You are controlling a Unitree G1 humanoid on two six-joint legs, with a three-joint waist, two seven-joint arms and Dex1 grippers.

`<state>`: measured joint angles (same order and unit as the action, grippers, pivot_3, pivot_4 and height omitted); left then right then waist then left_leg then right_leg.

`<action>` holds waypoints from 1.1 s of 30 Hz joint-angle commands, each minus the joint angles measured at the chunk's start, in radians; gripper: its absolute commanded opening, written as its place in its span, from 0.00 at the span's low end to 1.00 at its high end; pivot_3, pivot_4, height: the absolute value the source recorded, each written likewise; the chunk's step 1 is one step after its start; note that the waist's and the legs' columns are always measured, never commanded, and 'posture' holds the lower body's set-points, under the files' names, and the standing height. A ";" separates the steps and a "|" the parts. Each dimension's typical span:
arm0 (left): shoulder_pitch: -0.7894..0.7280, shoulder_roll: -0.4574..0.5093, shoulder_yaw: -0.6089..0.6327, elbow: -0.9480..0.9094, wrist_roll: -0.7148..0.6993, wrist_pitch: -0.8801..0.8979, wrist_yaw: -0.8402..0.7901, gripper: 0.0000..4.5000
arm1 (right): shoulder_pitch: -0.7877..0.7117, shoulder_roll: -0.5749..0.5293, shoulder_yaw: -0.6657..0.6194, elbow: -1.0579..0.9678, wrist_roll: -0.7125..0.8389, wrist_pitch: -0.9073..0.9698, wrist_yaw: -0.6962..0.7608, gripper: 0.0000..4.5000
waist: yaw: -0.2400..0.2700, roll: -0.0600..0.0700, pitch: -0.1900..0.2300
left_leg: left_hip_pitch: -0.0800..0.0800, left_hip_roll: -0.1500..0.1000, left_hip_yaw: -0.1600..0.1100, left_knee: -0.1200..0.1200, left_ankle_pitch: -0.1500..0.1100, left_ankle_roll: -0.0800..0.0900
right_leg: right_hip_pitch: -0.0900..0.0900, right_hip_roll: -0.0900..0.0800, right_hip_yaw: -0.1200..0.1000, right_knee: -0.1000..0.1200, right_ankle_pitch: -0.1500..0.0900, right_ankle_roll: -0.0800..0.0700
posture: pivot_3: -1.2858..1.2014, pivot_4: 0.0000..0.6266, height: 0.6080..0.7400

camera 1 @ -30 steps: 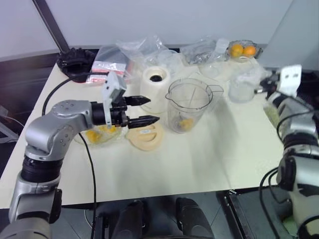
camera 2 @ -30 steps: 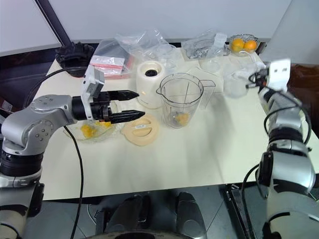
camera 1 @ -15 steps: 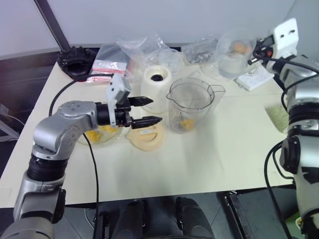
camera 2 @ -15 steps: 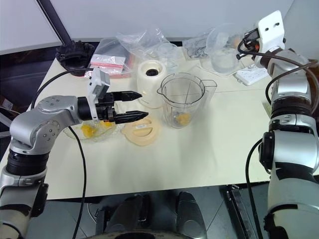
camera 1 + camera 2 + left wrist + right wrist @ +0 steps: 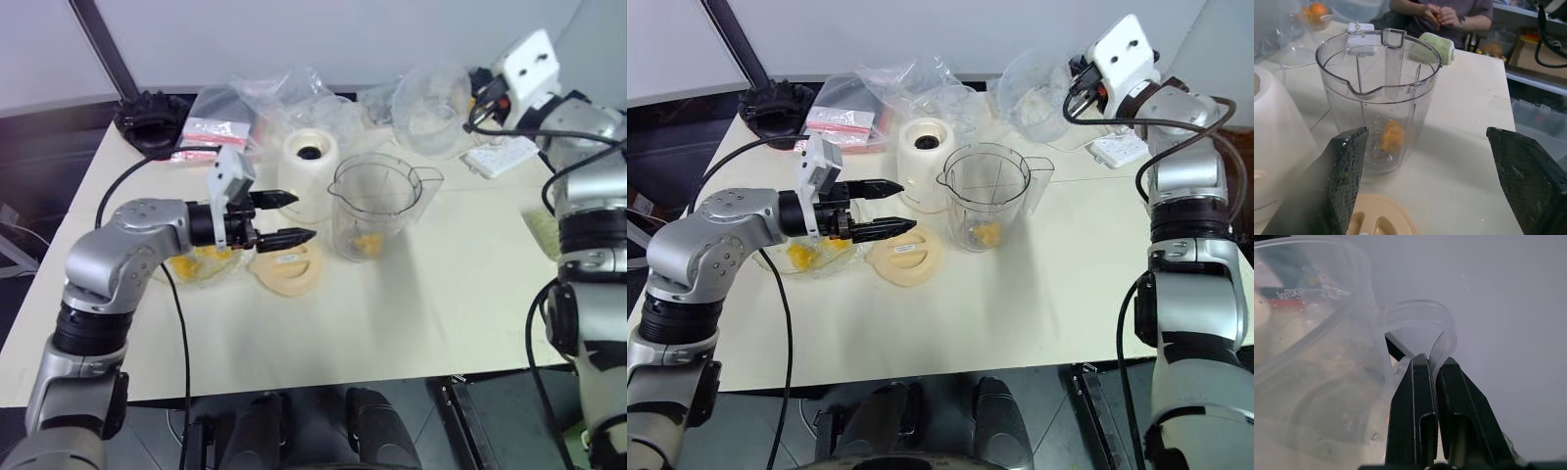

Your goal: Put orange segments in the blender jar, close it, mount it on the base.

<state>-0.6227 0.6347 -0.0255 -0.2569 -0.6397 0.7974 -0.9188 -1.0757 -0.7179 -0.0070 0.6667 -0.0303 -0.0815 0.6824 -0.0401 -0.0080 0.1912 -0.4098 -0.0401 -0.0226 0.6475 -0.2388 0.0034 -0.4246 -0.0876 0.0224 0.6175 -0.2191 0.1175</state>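
My left gripper [image 5: 284, 217] is spread wide and holds nothing. It hangs well above the table [image 5: 411, 313], pointing sideways at the jar [image 5: 373, 208]. The jar stands upright just past its fingertips, not touching them. I see an orange segment [image 5: 1391, 136] at the bottom of the jar. The lid [image 5: 285, 268] lies flat right under this gripper. More segments [image 5: 801, 255] sit in a bowl [image 5: 774, 262] below my left wrist. The base [image 5: 308, 168] stands just behind the gripper, next to the jar.

My right gripper [image 5: 1432, 366] is pinching the handle [image 5: 1420, 320] of a clear cup [image 5: 428, 98], held up in the air behind the jar, well apart from it.
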 commanded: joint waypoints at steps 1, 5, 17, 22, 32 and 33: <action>-0.009 0.000 0.003 -0.020 0.002 -0.019 -0.004 0.90 | -0.003 -0.030 0.004 -0.083 -0.022 -0.067 0.011 0.01 | 0.000 0.000 0.000 | 0.000 0.000 0.000 0.000 0.000 0.000 | 0.000 0.000 0.000 0.000 0.000 0.000 | 0.52 0.24 1.00; -0.011 -0.008 -0.004 -0.016 0.007 -0.023 -0.006 0.90 | 0.017 -0.041 0.030 -0.086 -0.061 -0.139 0.012 0.01 | 0.000 0.000 0.000 | 0.000 0.000 0.000 0.000 0.000 0.000 | 0.000 0.000 0.000 0.000 0.000 0.000 | 0.52 0.24 1.00; -0.009 -0.019 -0.004 -0.017 0.017 -0.024 -0.013 0.90 | 0.011 -0.055 0.060 -0.032 -0.148 -0.285 -0.041 0.01 | -0.001 0.000 0.000 | 0.000 0.000 0.000 0.000 0.000 -0.001 | 0.000 0.000 0.000 0.001 0.000 0.000 | 0.52 0.24 1.00; -0.008 -0.020 -0.005 -0.017 0.018 -0.024 -0.016 0.90 | 0.007 -0.058 0.069 -0.018 -0.178 -0.330 -0.065 0.01 | -0.001 0.000 0.000 | 0.000 0.000 0.000 0.000 0.000 -0.001 | 0.000 0.000 0.000 0.001 0.000 0.000 | 0.52 0.24 1.00; -0.009 -0.021 -0.005 -0.014 0.022 -0.027 -0.020 0.90 | -0.016 -0.061 0.068 0.003 -0.223 -0.396 -0.121 0.01 | -0.001 0.000 0.000 | 0.000 0.000 0.000 0.000 0.001 -0.001 | 0.000 0.000 0.000 0.001 0.000 0.000 | 0.52 0.24 1.00; -0.009 -0.022 -0.005 -0.015 0.021 -0.027 -0.020 0.90 | -0.017 -0.064 0.072 0.005 -0.233 -0.408 -0.128 0.01 | -0.001 0.000 0.000 | 0.000 0.000 0.000 0.000 0.001 -0.001 | 0.000 0.000 0.000 0.001 0.000 0.000 | 0.52 0.24 1.00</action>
<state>-0.6227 0.6149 -0.0284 -0.2565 -0.6194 0.7944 -0.9342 -1.0427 -0.7603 0.0764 0.6912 -0.2614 -0.4621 0.5809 -0.0411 -0.0081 0.1912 -0.4097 -0.0401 -0.0227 0.6477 -0.2381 0.0023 -0.4247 -0.0875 0.0224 0.6185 -0.2191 0.1174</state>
